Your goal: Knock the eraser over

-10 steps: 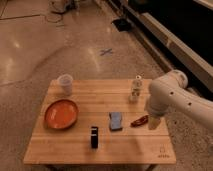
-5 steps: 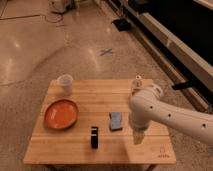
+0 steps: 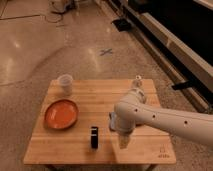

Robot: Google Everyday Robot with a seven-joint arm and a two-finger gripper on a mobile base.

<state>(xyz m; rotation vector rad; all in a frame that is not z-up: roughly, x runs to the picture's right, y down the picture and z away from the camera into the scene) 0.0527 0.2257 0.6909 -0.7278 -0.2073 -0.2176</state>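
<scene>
The eraser (image 3: pixel 94 137) is a small black block standing upright on the wooden table (image 3: pixel 100 97), near the front edge and right of the orange plate (image 3: pixel 61 113). My white arm reaches in from the right. Its gripper (image 3: pixel 122 141) points down at the table, a short way right of the eraser and apart from it. The arm covers most of the flat blue-grey pad (image 3: pixel 112 120). The dark red chili-shaped item is hidden behind the arm.
A pale cup (image 3: pixel 65 83) stands at the table's back left. A small white bottle-like object (image 3: pixel 138 81) stands at the back right, just behind my arm. Polished floor surrounds the table, with a dark wall unit to the right.
My arm has swung left and forward across the table, bringing the gripper from the right side to just right of the eraser. It now hides the chili and most of the pad. The eraser still stands.
</scene>
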